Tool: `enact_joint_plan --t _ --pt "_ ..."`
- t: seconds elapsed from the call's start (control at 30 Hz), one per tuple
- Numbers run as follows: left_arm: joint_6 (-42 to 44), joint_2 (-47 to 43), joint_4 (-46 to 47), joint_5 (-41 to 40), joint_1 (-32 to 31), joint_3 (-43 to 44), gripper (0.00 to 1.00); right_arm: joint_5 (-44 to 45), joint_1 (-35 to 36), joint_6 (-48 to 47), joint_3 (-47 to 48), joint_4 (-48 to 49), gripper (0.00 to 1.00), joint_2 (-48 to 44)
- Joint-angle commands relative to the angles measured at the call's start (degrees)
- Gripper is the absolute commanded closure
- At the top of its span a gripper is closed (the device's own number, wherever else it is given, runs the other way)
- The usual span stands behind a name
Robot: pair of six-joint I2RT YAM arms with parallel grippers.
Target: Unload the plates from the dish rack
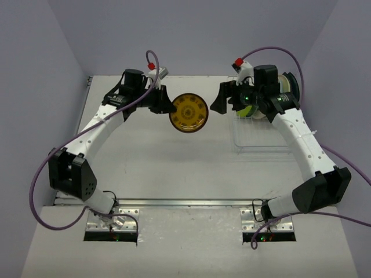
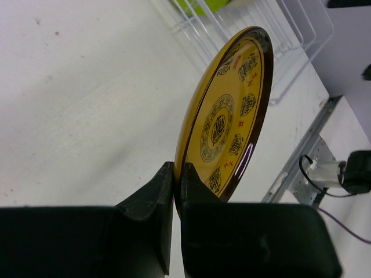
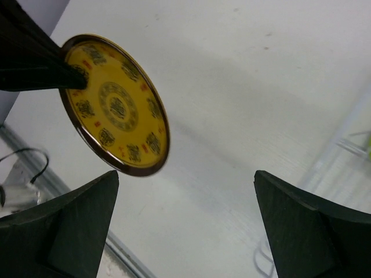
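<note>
Yellow plate (image 1: 188, 113), pinched at its rim by the left gripper (image 2: 177, 191), hangs over the table (image 1: 145, 168) left of the rack (image 1: 261, 146), the right gripper (image 3: 184, 188) spread and empty; so narrow a grip may let it tilt and slip.

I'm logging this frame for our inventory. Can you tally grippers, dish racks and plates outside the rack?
Grippers: 2, the left gripper and the right gripper
Dish racks: 1, the dish rack
Plates outside the rack: 1, the yellow plate
Total: 4; plates in the rack are mostly hidden, uncounted.
</note>
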Motion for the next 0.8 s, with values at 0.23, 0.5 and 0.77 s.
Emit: enact_joint_plan --t 0.23,0.5,0.77 --pt "-5.53 35.43 2.20 -2.24 5.32 32.48 1.00 7.00 -15.63 3.14 -7.29 2.71 0.01 -1.91" --pt "-11.98 52.84 10.44 -5.18 5.29 46.71 1.00 10.54 -16.33 2.38 -11.73 4.32 0.01 -2.73" --pt "-18.13 61.64 18.88 -7.61 5.37 50.29 1.00 9.79 -16.33 2.87 -12.69 4.72 0.01 0.19"
